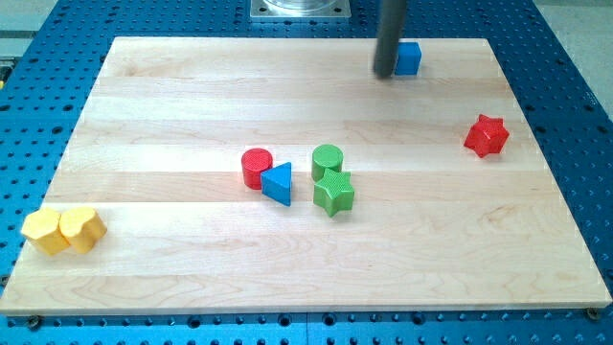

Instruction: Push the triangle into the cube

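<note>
A blue triangle (279, 182) lies near the middle of the wooden board (172, 115), touching a red cylinder (256, 166) on its left. A blue cube (409, 58) sits near the view's top edge, right of centre. My rod comes down from the top of the view and my tip (385, 73) rests on the board just left of the blue cube, touching or almost touching it. The tip is far up and to the right of the triangle.
A green cylinder (327, 161) and a green star (333, 193) stand just right of the triangle. A red star (487, 135) is at the right. Two yellow blocks (46, 231) (82, 228) sit at the lower left. The blue perforated table (38, 38) surrounds the board.
</note>
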You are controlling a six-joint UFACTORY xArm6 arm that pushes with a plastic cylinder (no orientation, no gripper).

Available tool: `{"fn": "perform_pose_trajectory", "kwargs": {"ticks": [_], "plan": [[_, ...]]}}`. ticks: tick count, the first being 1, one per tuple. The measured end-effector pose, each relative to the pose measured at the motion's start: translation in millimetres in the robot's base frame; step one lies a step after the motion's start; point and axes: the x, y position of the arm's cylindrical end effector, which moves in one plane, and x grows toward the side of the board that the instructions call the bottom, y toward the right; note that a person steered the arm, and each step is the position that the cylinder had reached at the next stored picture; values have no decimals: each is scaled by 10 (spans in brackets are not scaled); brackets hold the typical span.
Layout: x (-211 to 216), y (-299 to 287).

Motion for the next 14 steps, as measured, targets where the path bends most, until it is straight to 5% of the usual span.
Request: {"fn": "perform_pose_trajectory", "kwargs": {"ticks": [1, 3, 4, 5, 6, 9, 10, 12, 13, 14], "plan": [[275, 112], [2574, -497], [3059, -1592], [2746, -2130], [2150, -1408], [754, -707], [521, -940], [915, -1309], [564, -1649], [351, -762]]}}
